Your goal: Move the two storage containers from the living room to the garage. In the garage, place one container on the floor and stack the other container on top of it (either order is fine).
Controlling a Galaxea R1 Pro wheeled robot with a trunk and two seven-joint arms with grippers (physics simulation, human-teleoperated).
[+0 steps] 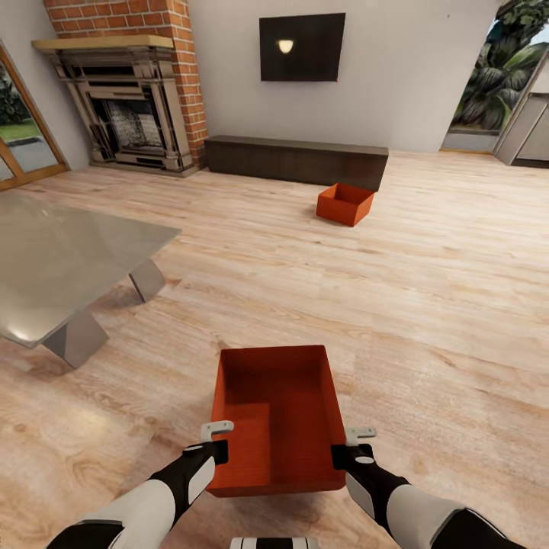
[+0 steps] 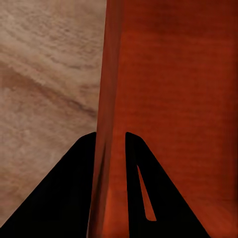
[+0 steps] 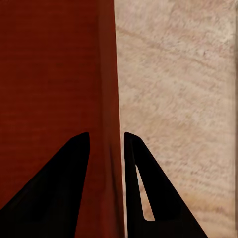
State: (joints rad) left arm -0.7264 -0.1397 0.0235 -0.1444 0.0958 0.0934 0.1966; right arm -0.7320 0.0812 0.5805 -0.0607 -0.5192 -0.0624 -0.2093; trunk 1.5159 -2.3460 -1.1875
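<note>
An orange-red open-top storage container (image 1: 278,423) sits right in front of me over the light wood-plank living room floor (image 1: 427,305); whether it rests on the planks I cannot tell. My left gripper (image 1: 216,438) (image 2: 110,135) is shut on its left wall (image 2: 163,99), one finger inside and one outside. On the opposite wall (image 3: 54,74), my right gripper (image 1: 352,442) (image 3: 105,134) is shut the same way. The second storage container (image 1: 345,203) lies farther off on the planks, just in front of the low dark cabinet (image 1: 297,160).
A grey table (image 1: 69,259) on angled legs stands at the left. The brick fireplace (image 1: 130,114) and wall TV (image 1: 301,47) line the far wall. An opening (image 1: 526,130) shows at the far right, with open wood floor between.
</note>
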